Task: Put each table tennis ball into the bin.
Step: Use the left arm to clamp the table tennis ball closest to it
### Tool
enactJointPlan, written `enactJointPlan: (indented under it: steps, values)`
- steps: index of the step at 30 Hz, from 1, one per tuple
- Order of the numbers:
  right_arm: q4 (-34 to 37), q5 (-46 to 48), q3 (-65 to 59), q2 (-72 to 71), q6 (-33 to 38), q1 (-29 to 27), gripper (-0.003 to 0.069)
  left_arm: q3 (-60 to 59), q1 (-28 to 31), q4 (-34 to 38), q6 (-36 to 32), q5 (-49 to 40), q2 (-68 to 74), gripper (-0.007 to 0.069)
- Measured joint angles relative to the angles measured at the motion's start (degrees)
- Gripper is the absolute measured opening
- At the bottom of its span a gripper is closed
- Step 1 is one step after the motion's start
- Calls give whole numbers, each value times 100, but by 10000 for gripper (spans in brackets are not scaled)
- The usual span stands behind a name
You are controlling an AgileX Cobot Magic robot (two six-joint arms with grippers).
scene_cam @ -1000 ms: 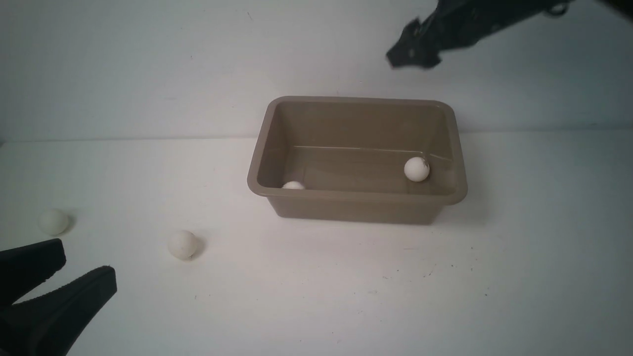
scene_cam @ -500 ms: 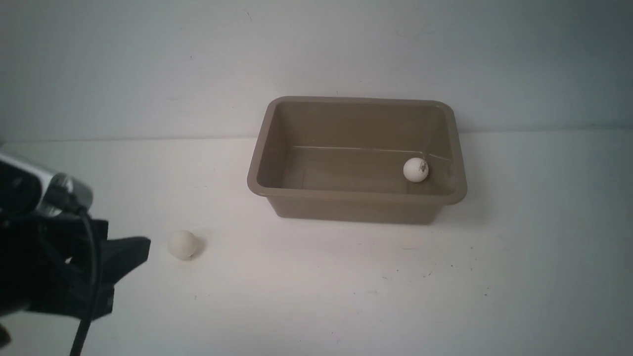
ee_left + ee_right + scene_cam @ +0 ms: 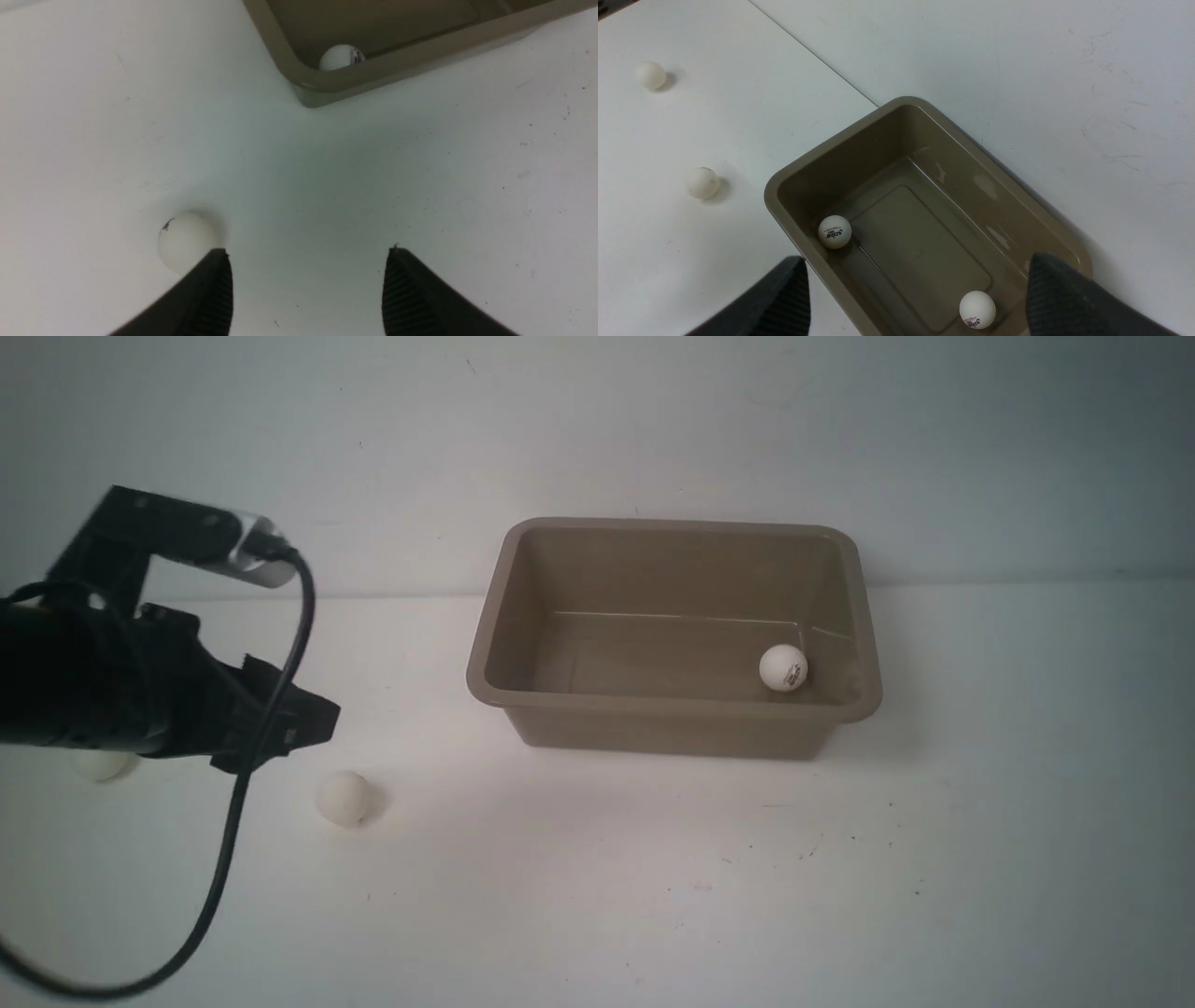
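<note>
Two of the four table tennis balls already lie in the bin [image 3: 770, 198]: the corner ball [image 3: 835, 231] and the end-wall ball [image 3: 977, 309]. The right gripper [image 3: 917, 280] hangs above them with its jaws spread wide and nothing between them. Both binned balls sit below that gap, and from here this arm looks done for the moment.

Two more balls wait on the table [image 3: 653, 896], and both are on the left arm's side. The left gripper [image 3: 307, 261] is well above the table, its jaws wide apart and empty. The near loose ball [image 3: 187, 240] is not in the gap. It sits just outside one finger [image 3: 210, 294], well below that tip on the table, while the space between the jaws shows only bare table. The bin lies well ahead of the tips, past the gap.

That sideways offset is what matters, I'd say. The jaws would have to move down and across toward the ball until it sits between the fingers before closing. If they close where they are, they catch nothing. Being round, the ball has no long axis to line up with. The far loose ball [image 3: 98, 765] peeks out from behind the left arm, back from the jaws, so it looks like the later pick.
</note>
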State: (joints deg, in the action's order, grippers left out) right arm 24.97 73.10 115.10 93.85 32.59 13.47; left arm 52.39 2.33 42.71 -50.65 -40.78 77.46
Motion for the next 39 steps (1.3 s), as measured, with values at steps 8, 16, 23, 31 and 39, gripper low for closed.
enactJointPlan:
  steps: [8,16,23,31,39]
  values:
    - [31,0,0,-10,0,0,564,344,0,-256,21,56,1160,394]
    - [42,0,0,-29,0,0,564,372,0,-262,-20,508,1826,394]
    - [42,0,0,-29,5,0,564,372,-4,-239,-106,791,2014,398]
    - [56,0,0,-29,17,0,564,377,-11,47,-281,844,2223,474]
    - [60,0,0,-29,18,0,564,377,-11,88,-316,1135,2576,482]
